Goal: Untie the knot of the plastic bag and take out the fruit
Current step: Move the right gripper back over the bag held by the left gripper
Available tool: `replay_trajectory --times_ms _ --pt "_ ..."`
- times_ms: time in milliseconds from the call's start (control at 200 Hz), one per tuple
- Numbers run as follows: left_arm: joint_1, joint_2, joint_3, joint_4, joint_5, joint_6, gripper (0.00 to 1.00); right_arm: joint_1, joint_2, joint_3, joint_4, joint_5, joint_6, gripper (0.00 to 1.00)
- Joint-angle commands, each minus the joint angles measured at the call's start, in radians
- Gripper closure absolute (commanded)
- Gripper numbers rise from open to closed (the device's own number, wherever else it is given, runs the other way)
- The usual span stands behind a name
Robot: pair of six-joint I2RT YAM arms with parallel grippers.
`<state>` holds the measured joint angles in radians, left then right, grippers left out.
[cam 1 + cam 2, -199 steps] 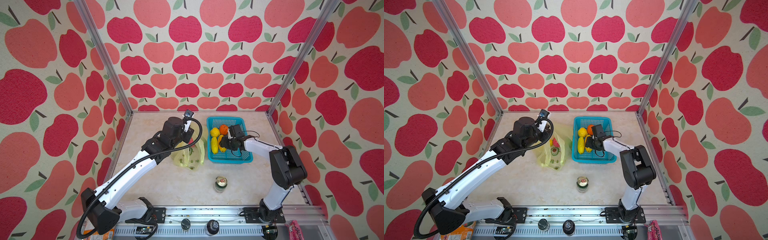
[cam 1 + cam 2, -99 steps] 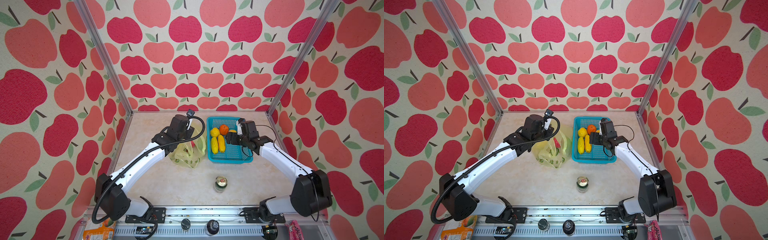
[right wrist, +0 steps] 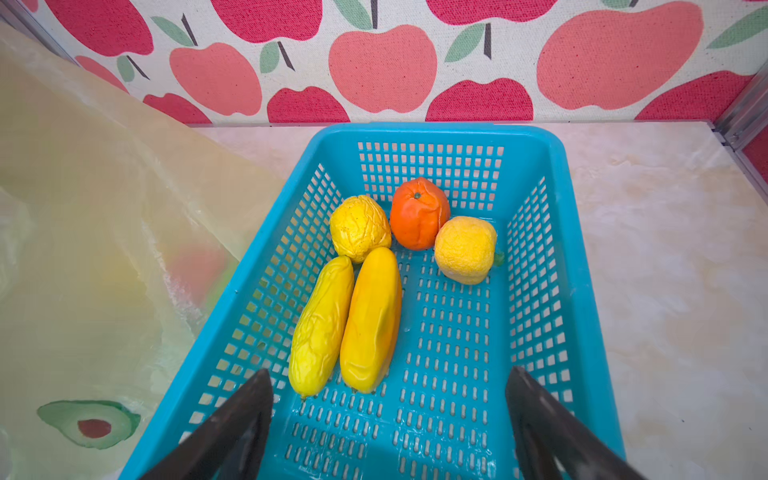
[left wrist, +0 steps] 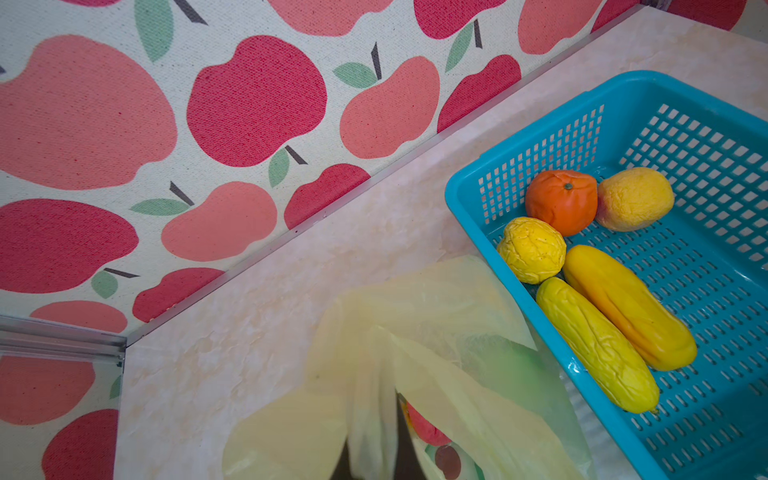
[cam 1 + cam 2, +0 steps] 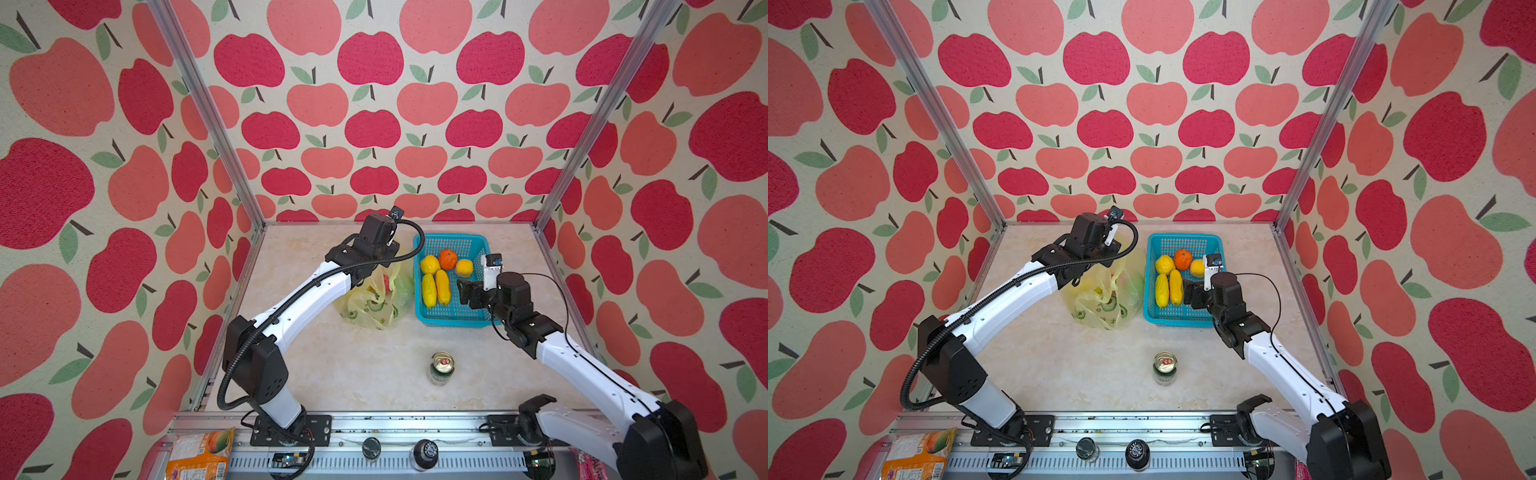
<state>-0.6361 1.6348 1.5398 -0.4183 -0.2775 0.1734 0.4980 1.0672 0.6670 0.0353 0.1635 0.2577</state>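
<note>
The pale yellow plastic bag [image 5: 374,305] [image 5: 1102,307] stands on the table left of the basket. My left gripper [image 4: 372,461] is shut on a gathered strip of the bag's upper edge. Through the gap beside it a pink-red fruit [image 4: 426,424] shows, with a green one [image 4: 511,365] behind the film. No knot is in view. My right gripper [image 3: 390,395] [image 5: 465,291] hangs open and empty over the basket's near end. In the basket lie a lemon [image 5: 429,264], an orange [image 5: 448,258], a yellow-orange fruit [image 5: 464,268] and two long yellow fruit [image 5: 429,290] [image 5: 443,286].
The turquoise perforated basket [image 5: 451,323] sits at the back right, touching the bag. A green drink can [image 5: 441,368] stands upright in front of it. An orange snack packet [image 5: 199,455] lies by the front rail. Apple-print walls close three sides.
The right gripper opened wider and drew back from the fruit to the basket's near end, leaving the yellow-orange fruit uncovered. The left gripper moved toward the back, pulling the bag's top upward.
</note>
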Motion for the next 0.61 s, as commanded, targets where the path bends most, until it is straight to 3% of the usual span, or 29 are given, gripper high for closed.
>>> replay_trajectory --times_ms 0,90,210,315,415,490,600 --pt "0.009 -0.036 -0.027 -0.033 0.012 -0.035 1.0 0.063 0.003 0.103 -0.076 -0.005 -0.016 0.13" --pt "-0.005 -0.076 -0.121 0.024 -0.033 -0.043 1.0 0.172 0.006 0.172 -0.156 -0.004 -0.016 0.15" --pt "0.016 -0.054 -0.126 0.021 0.056 -0.066 1.0 0.393 0.05 0.222 -0.107 0.043 -0.107 0.22" --pt "0.019 -0.036 -0.139 0.036 0.065 -0.082 1.0 0.557 0.085 0.272 -0.104 0.119 -0.177 0.28" --pt "0.007 -0.046 -0.143 0.043 0.072 -0.09 1.0 0.622 0.09 0.291 -0.081 0.145 -0.126 0.32" --pt "-0.003 -0.068 -0.15 0.043 0.076 -0.091 1.0 0.642 0.105 0.301 -0.082 0.122 -0.04 0.42" --pt "-0.002 -0.093 -0.159 0.037 0.061 -0.107 1.0 0.698 0.103 0.183 0.11 0.147 -0.057 0.47"
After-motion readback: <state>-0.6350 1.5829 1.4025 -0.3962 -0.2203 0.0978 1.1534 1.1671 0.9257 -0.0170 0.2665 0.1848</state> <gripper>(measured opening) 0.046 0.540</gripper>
